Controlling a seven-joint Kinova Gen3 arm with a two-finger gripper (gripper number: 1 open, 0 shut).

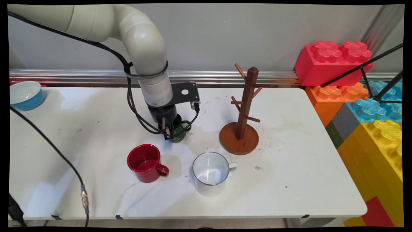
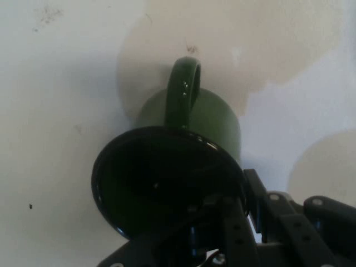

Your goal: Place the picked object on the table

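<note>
White table [image 1: 289, 180]: mugs, mug tree, bowl.

A robotics lab: a white arm [image 1: 141, 48] with hanging cables [image 1: 135, 109] works over a scuffed white worktop [image 1: 289, 180] against a bare grey wall [image 1: 209, 35], with giant foam building blocks [image 1: 334, 61] stacked alongside and a black tripod [image 1: 379, 80].

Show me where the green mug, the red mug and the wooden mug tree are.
green mug [image 2: 214, 119], hand view, on its outer wall beside the handle.
red mug [image 1: 141, 172], main view, on its front wall.
wooden mug tree [image 1: 248, 96], main view, on its upright post.
</note>
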